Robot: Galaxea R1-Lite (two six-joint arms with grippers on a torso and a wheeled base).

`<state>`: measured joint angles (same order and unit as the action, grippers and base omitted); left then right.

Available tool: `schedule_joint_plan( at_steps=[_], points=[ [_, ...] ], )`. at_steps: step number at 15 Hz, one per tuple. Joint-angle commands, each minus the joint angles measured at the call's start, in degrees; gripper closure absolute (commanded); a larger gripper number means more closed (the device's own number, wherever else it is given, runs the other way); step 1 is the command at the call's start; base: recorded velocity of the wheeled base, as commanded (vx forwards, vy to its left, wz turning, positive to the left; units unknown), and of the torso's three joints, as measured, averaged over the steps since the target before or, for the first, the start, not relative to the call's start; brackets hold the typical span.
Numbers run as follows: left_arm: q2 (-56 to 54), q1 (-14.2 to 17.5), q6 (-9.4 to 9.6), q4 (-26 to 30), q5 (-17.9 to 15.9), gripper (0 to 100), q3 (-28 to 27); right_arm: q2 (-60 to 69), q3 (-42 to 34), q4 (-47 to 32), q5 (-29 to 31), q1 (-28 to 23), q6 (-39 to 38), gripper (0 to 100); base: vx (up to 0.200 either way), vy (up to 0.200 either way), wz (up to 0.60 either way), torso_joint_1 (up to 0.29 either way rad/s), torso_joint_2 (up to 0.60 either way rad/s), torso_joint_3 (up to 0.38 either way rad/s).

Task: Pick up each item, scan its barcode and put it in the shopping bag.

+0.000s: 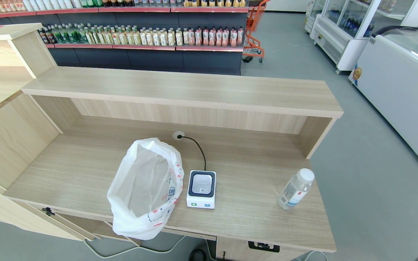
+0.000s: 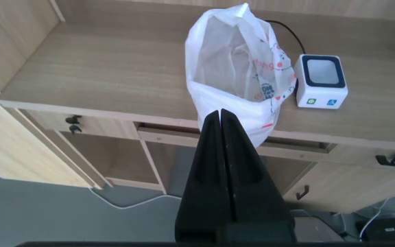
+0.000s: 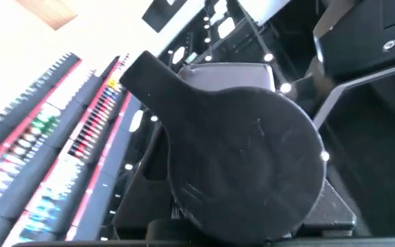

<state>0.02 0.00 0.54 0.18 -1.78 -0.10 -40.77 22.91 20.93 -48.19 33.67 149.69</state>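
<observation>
Head view: the bottle [image 1: 296, 189] stands on its base near the right front corner of the counter [image 1: 249, 163], long axis upright, white cap uppermost, label facing me. It is well apart from the scanner [image 1: 201, 188], with bare wood between them. The scanner sits mid-counter, window facing up, its black cable [image 1: 197, 145] running back to a grommet. The shopping bag [image 1: 145, 188] stands just beside the scanner on its left, mouth open upward (its lower edge sags over the counter's front lip). Stocked shelves [image 1: 143, 36] stand behind.

Left wrist view: the left gripper [image 2: 220, 120] hangs off the counter's front edge, before the bag, fingers pressed together with nothing between them. Bag and scanner lie beyond it.

Right wrist view: the right gripper [image 3: 204, 123] holds a dark rounded object, seen against shelving; its jaws are partly open around it.
</observation>
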Motion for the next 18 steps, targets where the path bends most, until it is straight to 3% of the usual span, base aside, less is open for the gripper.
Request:
schedule_joint_plan(
  at_steps=[1, 2, 3, 4, 5, 6, 7, 8, 9, 11, 12, 14, 16, 18],
  points=[
    [0.1, 0.0, -0.01, 0.0, 0.0, 100, 0.0, -3.4, 0.7, 0.1, 3.3, -3.1, -6.1, 100, 0.000, 0.000, 0.00, 0.000, 0.00, 0.000],
    [0.1, 0.0, -0.01, 0.0, 0.0, 100, 0.0, -7.3, 0.7, -0.3, 16.9, -4.4, -28.0, 100, 0.000, 0.000, 0.00, 0.000, 0.00, 0.000],
    [0.1, 0.0, -0.01, 0.0, 0.0, 100, 0.0, -8.4, 0.9, -0.3, 26.2, -4.3, -43.9, 100, 0.000, 0.000, 0.00, 0.000, 0.00, 0.000],
    [0.1, 0.0, -0.01, 0.0, -0.1, 100, -0.1, -8.7, 2.0, -0.3, 34.2, -4.8, -57.2, 100, 0.000, 0.000, 0.00, 0.000, 0.00, 0.000],
    [0.1, 0.0, -0.01, 0.0, 0.0, 100, 0.0, -9.0, 4.2, -0.5, 40.1, -8.0, -62.9, 100, 0.000, 0.000, 0.00, 0.000, 0.00, 0.000],
    [0.0, 0.0, -0.01, 0.0, 0.0, 100, 0.0, -9.2, 4.0, -1.1, 40.5, -9.9, -67.4, 100, 0.000, 0.000, 0.00, 0.000, 0.00, 0.000],
    [0.1, 0.0, -0.01, 0.0, 0.0, 100, 0.0, -9.5, 5.1, -3.7, 41.0, -10.2, -84.9, 100, 0.000, 0.000, 0.00, 0.000, 0.00, 0.000],
    [0.0, 0.0, -0.01, 0.0, 0.0, 100, -0.1, -9.7, 6.0, -6.5, 42.9, -9.1, -95.4, 100, 0.000, 0.000, 0.00, 0.000, 0.00, 0.000],
    [0.0, 0.0, -0.01, 0.0, -0.1, 100, 0.0, -10.7, 7.8, -9.4, 44.7, -8.6, -100.0, 100, 0.000, 0.000, 0.00, 0.000, 0.00, 0.000],
    [0.1, 0.0, -0.01, 0.0, 0.0, 100, 0.0, -15.5, 12.7, -16.1, 44.6, -5.8, -130.0, 100, 0.000, 0.000, 0.00, 0.000, 0.00, 0.000],
    [0.1, 0.0, -0.01, 0.0, 0.0, 100, 0.0, -16.8, 13.2, -17.3, 44.3, -5.4, -135.4, 100, 0.000, 0.000, 0.00, 0.000, 0.00, 0.000],
    [0.1, 0.0, -0.01, 0.0, -0.1, 100, -0.1, -21.8, 15.4, -17.3, 41.0, -5.3, -161.0, 100, 0.000, 0.000, 0.00, 0.000, 0.00, 0.000],
    [0.1, 0.0, -0.01, 0.0, 0.0, 100, -0.1, -23.0, 16.1, -16.9, 38.7, -5.5, -171.2, 100, 0.000, 0.000, 0.00, 0.000, 0.00, 0.000],
    [0.1, 0.0, -0.01, 0.0, 0.0, 100, 0.0, -24.0, 14.4, -15.9, 38.8, -7.1, -172.9, 100, 0.000, 0.000, 0.00, 0.000, 0.00, 0.000]
  ],
)
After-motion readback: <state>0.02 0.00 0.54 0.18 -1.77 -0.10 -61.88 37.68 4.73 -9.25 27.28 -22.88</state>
